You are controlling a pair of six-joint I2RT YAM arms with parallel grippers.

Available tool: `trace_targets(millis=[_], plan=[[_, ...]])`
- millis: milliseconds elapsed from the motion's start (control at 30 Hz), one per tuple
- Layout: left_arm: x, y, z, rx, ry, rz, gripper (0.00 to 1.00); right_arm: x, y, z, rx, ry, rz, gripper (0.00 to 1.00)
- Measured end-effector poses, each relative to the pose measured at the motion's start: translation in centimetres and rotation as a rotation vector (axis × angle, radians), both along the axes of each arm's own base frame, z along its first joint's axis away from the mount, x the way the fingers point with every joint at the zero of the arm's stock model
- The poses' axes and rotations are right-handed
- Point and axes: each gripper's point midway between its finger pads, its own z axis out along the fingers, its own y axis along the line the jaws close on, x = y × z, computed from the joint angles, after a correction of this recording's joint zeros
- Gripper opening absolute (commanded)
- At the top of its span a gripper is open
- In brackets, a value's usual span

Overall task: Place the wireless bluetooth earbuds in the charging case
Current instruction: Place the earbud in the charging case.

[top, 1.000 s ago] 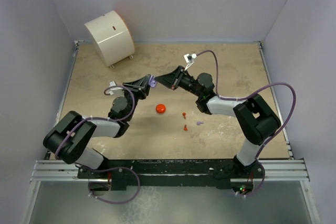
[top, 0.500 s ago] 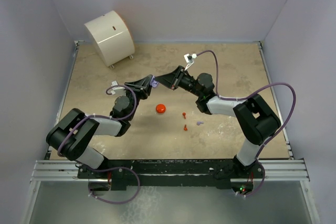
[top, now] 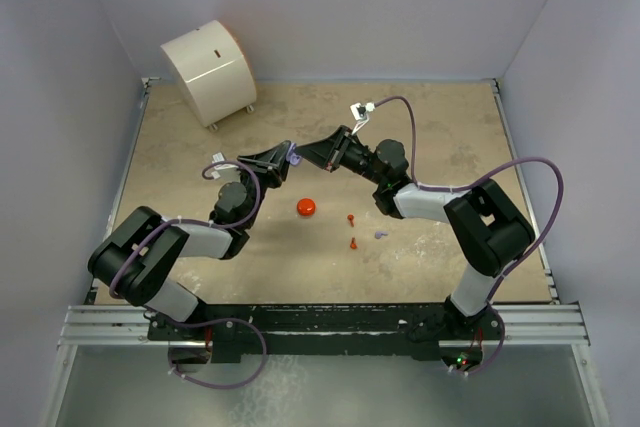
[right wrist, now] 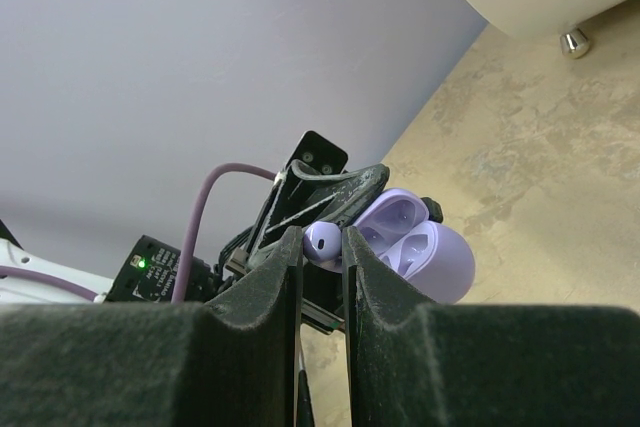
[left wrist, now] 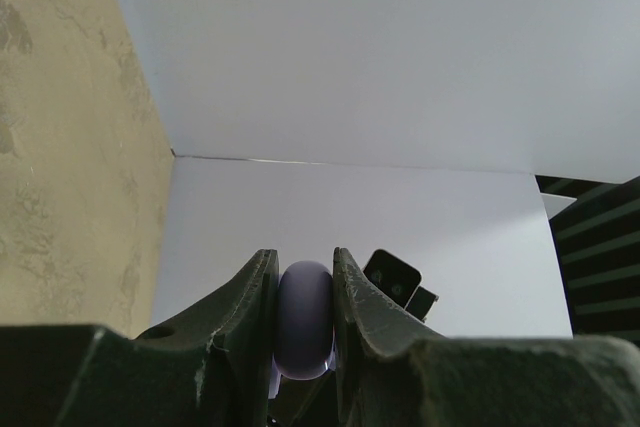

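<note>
Insertion was in hand: left tool (left wrist: pixel 303 269) clenched on the open case (right wrist: pixel 428 259), right tool (right wrist: pixel 322 235) pinching a lilac earbud (right wrist: pixel 322 245) just beside that case. Next it likely needed aligning over a well, then seating.

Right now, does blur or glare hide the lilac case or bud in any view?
Top external: even light, soft shadows, sharp, but the lilac case is tiny. Left wrist: left claw is dark and soft-edged, case clear, no glare. Right wrist: right claw blurs up close; lilac earbud and the open case are readable.
</note>
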Motion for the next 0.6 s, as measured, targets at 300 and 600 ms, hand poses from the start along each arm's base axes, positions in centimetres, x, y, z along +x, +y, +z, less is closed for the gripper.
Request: trace_targets(millis=[300,600], plan=[[0.07,-0.04,0.07,-0.001,-0.001,0.0,0.0,-0.19,0.14,0.22,0.007,-0.005,0.005,0.0],[0.2,-0.14,0.74,-0.011,-0.018,0.0,0.0,-0.23,0.23,0.15,0.008,-0.005,0.007,0.0]])
